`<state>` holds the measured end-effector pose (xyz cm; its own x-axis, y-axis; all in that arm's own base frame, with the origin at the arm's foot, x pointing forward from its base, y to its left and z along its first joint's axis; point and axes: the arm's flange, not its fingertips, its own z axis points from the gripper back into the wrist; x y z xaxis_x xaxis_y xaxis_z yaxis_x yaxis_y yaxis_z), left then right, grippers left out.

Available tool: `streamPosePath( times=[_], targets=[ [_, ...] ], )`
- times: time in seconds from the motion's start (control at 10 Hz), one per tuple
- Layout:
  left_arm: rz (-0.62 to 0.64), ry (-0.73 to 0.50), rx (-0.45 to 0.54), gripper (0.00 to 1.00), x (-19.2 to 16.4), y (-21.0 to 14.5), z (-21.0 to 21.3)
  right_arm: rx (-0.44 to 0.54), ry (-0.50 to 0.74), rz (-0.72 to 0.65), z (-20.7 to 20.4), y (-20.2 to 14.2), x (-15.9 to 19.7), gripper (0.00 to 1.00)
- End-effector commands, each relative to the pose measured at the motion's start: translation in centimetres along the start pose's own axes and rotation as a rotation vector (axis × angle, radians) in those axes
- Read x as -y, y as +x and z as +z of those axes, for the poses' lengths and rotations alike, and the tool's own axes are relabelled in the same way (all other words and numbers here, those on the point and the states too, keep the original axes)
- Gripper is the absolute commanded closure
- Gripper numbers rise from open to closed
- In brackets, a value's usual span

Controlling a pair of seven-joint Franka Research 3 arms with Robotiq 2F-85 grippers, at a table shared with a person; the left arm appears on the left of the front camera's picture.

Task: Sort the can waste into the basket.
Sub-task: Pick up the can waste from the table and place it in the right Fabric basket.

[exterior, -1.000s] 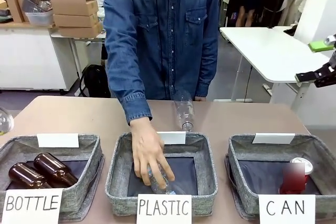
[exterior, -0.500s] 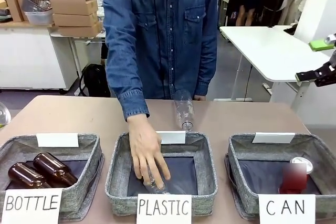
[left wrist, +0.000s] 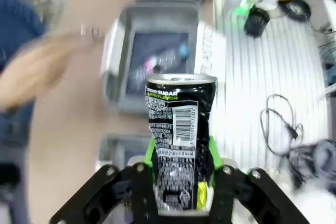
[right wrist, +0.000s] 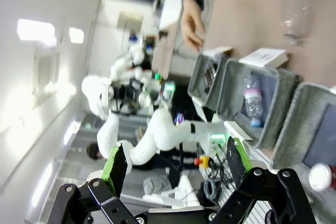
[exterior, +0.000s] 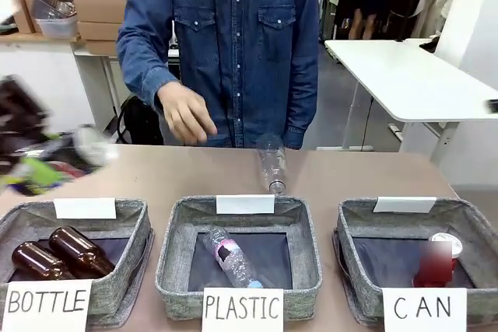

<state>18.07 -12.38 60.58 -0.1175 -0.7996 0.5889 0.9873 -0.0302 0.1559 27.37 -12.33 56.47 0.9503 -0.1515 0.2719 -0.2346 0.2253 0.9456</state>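
In the left wrist view, the left end effector (left wrist: 178, 174) is clamped on a dented black can (left wrist: 180, 140), held upright between its green pads (left wrist: 151, 153). At the desk's right end, the red can (exterior: 435, 264) lies inside the CAN basket (exterior: 354, 235). The right end effector (right wrist: 173, 163) has its fingers wide apart, holding nothing. The person's hand (exterior: 185, 113) is up above the desk (exterior: 342, 172).
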Motion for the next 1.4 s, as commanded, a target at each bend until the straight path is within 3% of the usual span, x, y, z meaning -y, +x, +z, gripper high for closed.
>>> streamPosePath(
  times=[0.0, 0.2, 0.3, 0.4, 0.5, 0.6, 0.9, 1.3],
  targets=[
    [-0.172, -0.011, 0.01, 0.6, -2.7, 7.1, -5.8, 0.11, 0.002, -0.068, 7.3, -2.8, -1.3, 0.0],
    [-0.346, -0.057, 0.019, 0.6, -4.8, 16.7, -12.8, 0.224, -0.055, -0.081, 14.0, -7.5, -1.0, 0.0],
    [-0.408, -0.067, 0.071, 0.6, -5.9, 21.4, -16.3, 0.251, -0.066, -0.062, 16.1, -9.8, -0.7, 0.0],
    [-0.441, 0.011, 0.136, 0.6, -7.0, 25.8, -20.4, 0.331, -0.102, -0.029, 17.2, -11.3, 0.2, 0.0],
    [-0.492, -0.028, 0.172, 0.6, -7.6, 30.1, -25.3, 0.261, -0.054, -0.082, 15.1, -9.5, -1.3, 0.0],
    [-0.507, -0.037, 0.191, 0.6, -8.5, 32.6, -29.3, 0.261, -0.054, -0.082, 15.1, -9.5, -1.3, 0.0],
    [-0.447, -0.058, 0.155, 0.6, -10.9, 32.7, -37.4, 0.261, -0.054, -0.082, 15.1, -9.5, -1.3, 0.0],
    [-0.451, -0.075, 0.137, 0.6, -10.7, 32.6, -38.2, 0.261, -0.054, -0.082, 15.1, -9.5, -1.3, 0.0]
  ],
)
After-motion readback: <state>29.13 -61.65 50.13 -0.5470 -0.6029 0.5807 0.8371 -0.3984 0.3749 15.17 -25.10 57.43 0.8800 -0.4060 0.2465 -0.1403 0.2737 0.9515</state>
